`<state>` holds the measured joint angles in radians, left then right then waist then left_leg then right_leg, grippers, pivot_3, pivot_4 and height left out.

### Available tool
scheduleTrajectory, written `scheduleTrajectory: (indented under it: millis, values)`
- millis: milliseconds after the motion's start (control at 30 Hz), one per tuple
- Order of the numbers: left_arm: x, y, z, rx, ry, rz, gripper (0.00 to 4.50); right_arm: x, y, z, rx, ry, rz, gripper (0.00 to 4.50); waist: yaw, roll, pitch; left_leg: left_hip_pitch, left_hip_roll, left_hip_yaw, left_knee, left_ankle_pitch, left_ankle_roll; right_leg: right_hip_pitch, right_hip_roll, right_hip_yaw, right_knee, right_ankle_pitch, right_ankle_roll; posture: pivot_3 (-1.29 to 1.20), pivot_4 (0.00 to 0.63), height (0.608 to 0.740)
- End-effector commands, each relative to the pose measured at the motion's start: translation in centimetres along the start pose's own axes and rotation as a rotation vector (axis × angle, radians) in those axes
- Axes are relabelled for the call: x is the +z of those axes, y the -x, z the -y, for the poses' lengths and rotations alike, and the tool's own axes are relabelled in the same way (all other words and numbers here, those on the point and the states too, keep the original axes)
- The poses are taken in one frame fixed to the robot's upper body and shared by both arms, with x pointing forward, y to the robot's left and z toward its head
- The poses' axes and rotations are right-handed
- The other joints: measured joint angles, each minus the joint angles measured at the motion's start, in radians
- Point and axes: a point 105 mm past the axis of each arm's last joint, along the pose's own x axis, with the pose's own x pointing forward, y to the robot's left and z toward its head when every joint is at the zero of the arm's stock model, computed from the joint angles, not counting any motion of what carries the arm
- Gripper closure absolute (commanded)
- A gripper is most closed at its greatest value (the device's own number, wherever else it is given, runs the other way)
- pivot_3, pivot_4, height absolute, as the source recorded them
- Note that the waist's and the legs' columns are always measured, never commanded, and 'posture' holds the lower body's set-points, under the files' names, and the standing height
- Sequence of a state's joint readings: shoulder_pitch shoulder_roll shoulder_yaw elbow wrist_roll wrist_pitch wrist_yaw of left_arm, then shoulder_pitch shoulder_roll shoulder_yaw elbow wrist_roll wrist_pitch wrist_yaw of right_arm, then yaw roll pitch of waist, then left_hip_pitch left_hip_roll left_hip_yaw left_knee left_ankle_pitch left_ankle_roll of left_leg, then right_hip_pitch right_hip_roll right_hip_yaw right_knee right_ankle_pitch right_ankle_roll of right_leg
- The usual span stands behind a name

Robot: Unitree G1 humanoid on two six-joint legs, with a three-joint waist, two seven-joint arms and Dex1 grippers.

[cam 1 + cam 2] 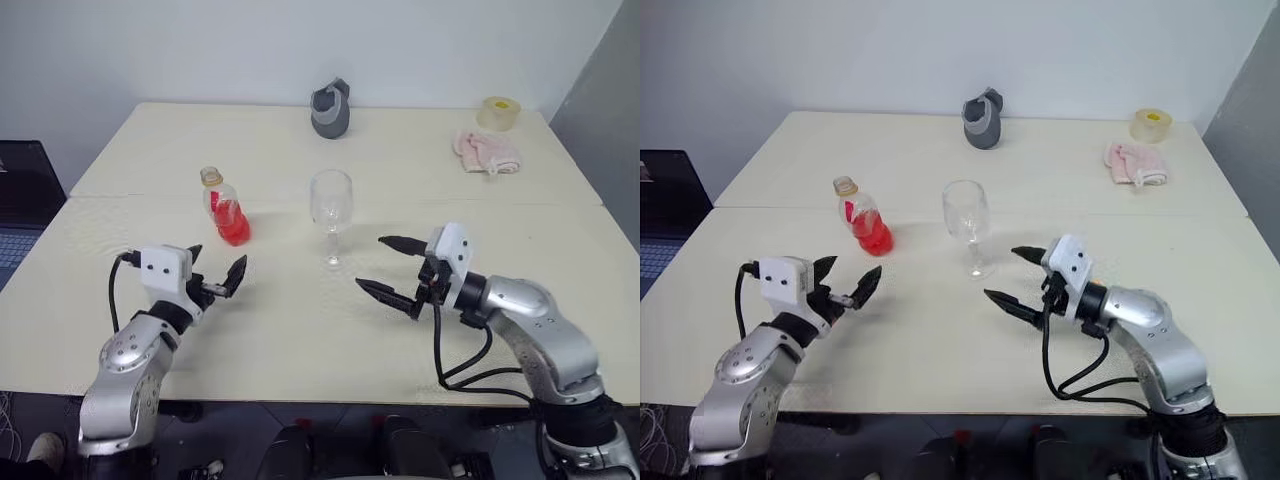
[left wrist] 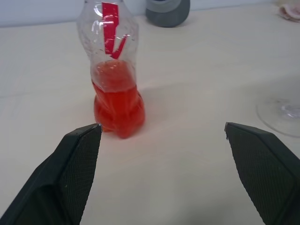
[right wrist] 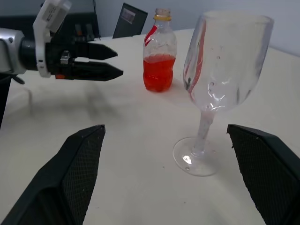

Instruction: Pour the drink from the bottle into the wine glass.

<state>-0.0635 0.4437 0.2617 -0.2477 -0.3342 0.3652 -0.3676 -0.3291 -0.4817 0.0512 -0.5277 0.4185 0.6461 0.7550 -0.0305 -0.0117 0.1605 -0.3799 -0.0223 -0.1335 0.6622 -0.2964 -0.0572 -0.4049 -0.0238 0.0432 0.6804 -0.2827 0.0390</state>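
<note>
Pale tabletop (image 1: 300,330) w/ white wall behind. My left tool (image 1: 213,273) hangs low over it, fingers spread wide, nothing between them. Bottle (image 1: 226,208) stands upright just ahead of that tool, not touching; cap off, red drink (image 2: 117,105) fills approx its lower half. My right tool (image 1: 392,272) also spread wide & empty, pointing toward my left side. Wine glass (image 1: 331,214) stands upright just past its fingertips, apart from them, bowl empty; in right wrist view the glass sits between the two fingers' lines but ahead of them. Bottle is beyond the glass from right tool. Far behind both tools: grey jug (image 1: 331,108), pink cloth (image 1: 487,152), tape roll (image 1: 498,112).
</note>
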Motion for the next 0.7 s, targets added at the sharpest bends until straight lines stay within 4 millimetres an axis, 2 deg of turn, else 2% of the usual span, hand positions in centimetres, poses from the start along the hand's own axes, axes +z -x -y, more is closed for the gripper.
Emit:
scheduleTrajectory:
  millis: [33, 167, 400, 700]
  values:
    - [1.4, -1.0, -0.4, -0.015, -0.088, 0.059, 0.00, 2.1, 0.4, -0.1, 0.018, 0.033, -0.004, 0.05, 0.000, 0.000, 0.000, 0.000, 0.000, 0.000, 0.000, 0.000, 0.000, 0.000, 0.000, 0.000, 0.000, 0.000, 0.000, 0.00, 0.150, 0.740]
    - [2.3, -2.4, -1.0, -0.003, -0.116, 0.096, 0.00, 3.6, 0.3, 0.1, 0.020, 0.035, -0.021, 0.05, 0.000, 0.000, 0.000, 0.000, 0.000, 0.000, 0.000, 0.000, 0.000, 0.000, 0.000, 0.000, 0.000, 0.000, 0.000, 0.00, 0.150, 0.740]
    - [3.0, -4.0, -1.2, 0.012, -0.121, 0.132, 0.00, 4.9, -0.2, 0.2, 0.020, 0.017, -0.031, 0.05, 0.001, 0.000, 0.000, -0.001, 0.000, 0.000, 0.000, 0.000, 0.000, -0.001, -0.001, 0.000, 0.000, 0.000, 0.000, 0.00, 0.150, 0.740]
    - [2.6, -5.0, -2.2, 0.060, -0.090, 0.143, 0.00, 5.5, -0.3, 0.2, 0.021, 0.014, -0.037, 0.05, 0.000, 0.000, 0.000, -0.001, 0.000, 0.000, 0.000, 0.000, 0.000, -0.001, -0.001, 0.000, 0.000, 0.000, 0.000, 0.00, 0.150, 0.740]
